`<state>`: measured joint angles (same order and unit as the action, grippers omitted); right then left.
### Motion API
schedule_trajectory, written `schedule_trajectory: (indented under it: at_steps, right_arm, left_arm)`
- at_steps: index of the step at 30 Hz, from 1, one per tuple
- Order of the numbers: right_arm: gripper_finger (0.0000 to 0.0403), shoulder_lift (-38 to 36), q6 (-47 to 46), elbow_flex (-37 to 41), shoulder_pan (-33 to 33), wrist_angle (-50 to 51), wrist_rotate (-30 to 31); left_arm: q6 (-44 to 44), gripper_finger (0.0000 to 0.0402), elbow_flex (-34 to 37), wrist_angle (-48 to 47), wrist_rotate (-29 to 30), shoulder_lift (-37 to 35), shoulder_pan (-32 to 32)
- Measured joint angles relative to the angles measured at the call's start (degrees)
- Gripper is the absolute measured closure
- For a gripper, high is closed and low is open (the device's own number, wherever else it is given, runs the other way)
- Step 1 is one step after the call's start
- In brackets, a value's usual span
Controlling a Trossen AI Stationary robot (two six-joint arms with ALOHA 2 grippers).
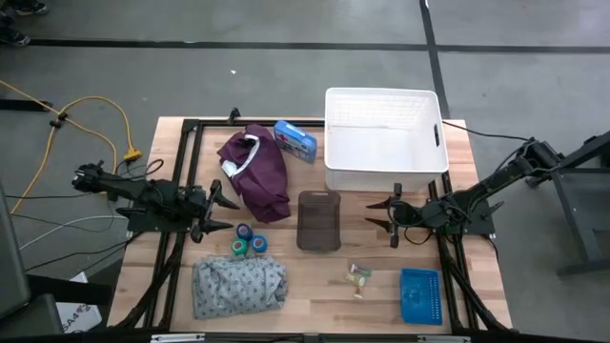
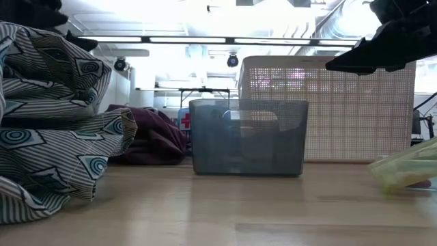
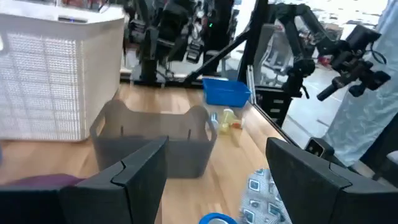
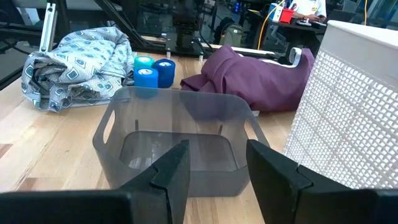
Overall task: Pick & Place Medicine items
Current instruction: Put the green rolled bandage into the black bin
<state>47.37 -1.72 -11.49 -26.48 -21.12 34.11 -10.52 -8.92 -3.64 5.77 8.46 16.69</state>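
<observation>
Your wooden surface (image 1: 315,286) carries the white basket (image 1: 385,143) at the far right, the largest thing on it. Your left gripper (image 1: 221,214) hovers well above the table at the left, jaws spread and holding nothing, pointing right toward the grey bin (image 1: 318,220). Your right gripper (image 1: 386,217) mirrors it from the right of that bin, jaws also spread and empty. The maroon garment (image 1: 255,171) lies just beyond your left gripper, and the patterned cloth (image 1: 238,284) sits near left, blocking much of the low view. The blue and green rolls (image 1: 250,240) stand between cloth and garment. The tiny pale pieces (image 1: 358,276) lie near right, hard to make out, beside a blue tray (image 1: 420,295).
</observation>
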Motion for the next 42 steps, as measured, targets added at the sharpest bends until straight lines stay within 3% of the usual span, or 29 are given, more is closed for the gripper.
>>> schedule_trajectory:
  at_steps: [11, 19, 29, 37, 42]
  right_arm:
    - [0.0256, 0.0, 0.0, 0.0, 0.0, 0.0, 0.0]
    - [0.0256, 0.0, 0.0, 0.0, 0.0, 0.0, 0.0]
    - [0.0256, 0.0, 0.0, 0.0, 0.0, 0.0, 0.0]
    - [0.0256, 0.0, 0.0, 0.0, 0.0, 0.0, 0.0]
    - [0.0256, 0.0, 0.0, 0.0, 0.0, 0.0, 0.0]
  left_arm:
    - [-4.9, 0.0142, -16.8, -18.0, 0.6, 22.9, 0.0]
    - [-10.1, 0.0142, -21.8, -23.5, -2.1, 35.5, 1.0]
    - [-12.2, 0.0142, -21.9, -27.5, -6.1, 37.8, 1.2]
    - [-6.0, 0.0142, -21.9, -29.5, -6.5, 37.8, 1.2]
    - [2.1, 0.0142, -21.9, -29.6, -10.6, 37.8, 1.2]
